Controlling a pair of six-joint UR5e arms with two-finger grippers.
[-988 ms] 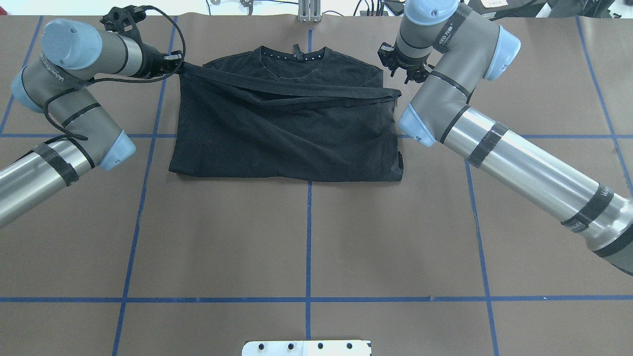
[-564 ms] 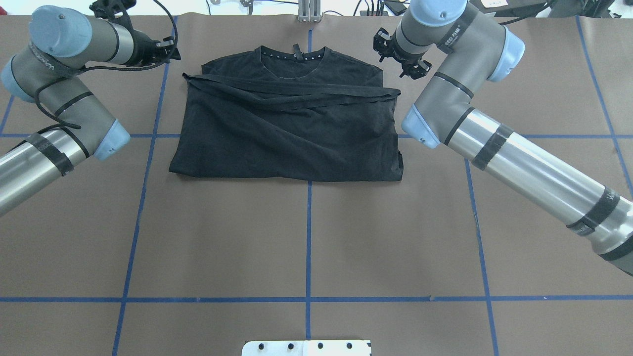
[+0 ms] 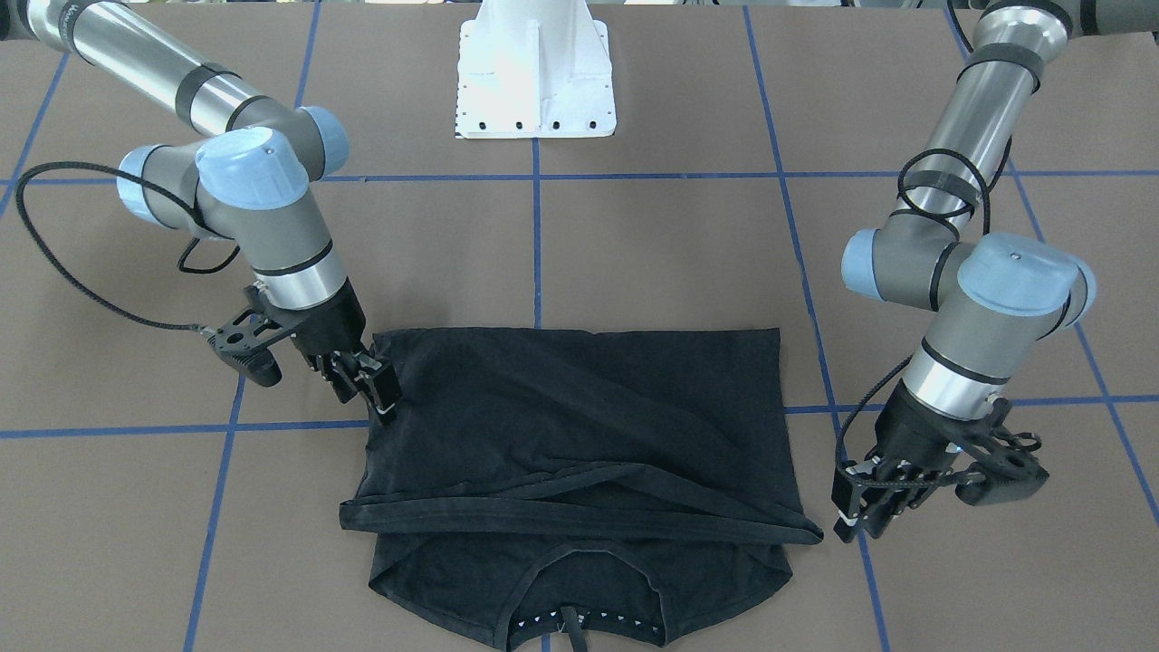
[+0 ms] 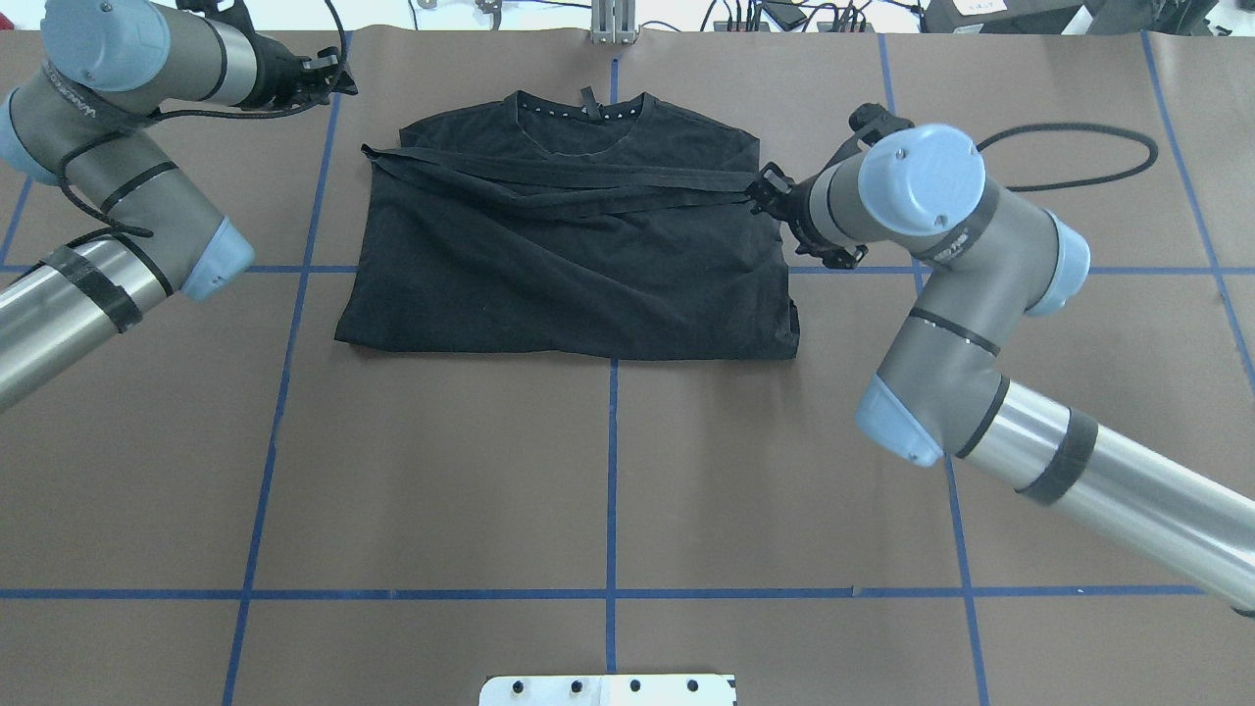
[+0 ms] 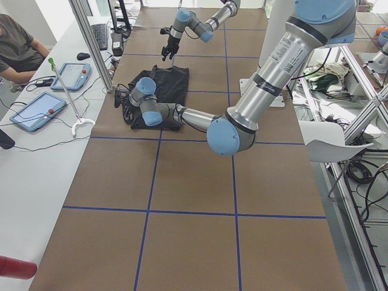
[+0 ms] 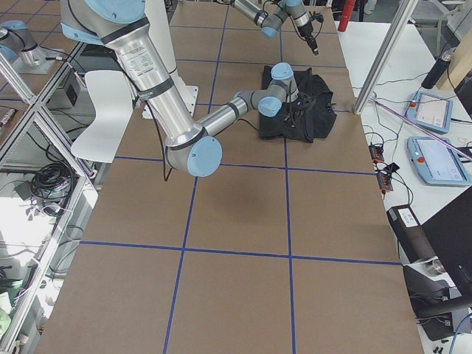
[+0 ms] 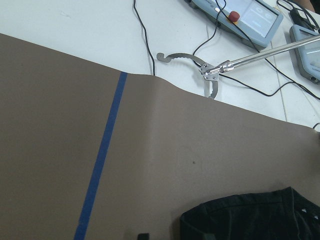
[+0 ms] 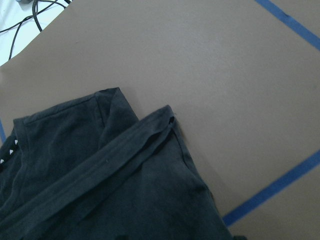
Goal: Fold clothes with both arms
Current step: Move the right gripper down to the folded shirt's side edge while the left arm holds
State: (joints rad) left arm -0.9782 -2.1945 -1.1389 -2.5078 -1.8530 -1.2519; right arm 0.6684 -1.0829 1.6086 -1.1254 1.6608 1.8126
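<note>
The black T-shirt (image 4: 569, 265) is laid folded on the bench (image 4: 608, 471), collar at the far edge. Lettering on the arms' bands cannot be read. Only in the front-facing view are both sets of jaws seen, each apart. The right gripper (image 3: 365, 388) is at the T-shirt's side edge, and the left gripper (image 3: 860, 518) is clear of it.

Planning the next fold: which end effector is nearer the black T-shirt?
Right. The right end effector is at one side edge of the black T-shirt; the left end effector hangs over bare table beyond the opposite side.
</note>
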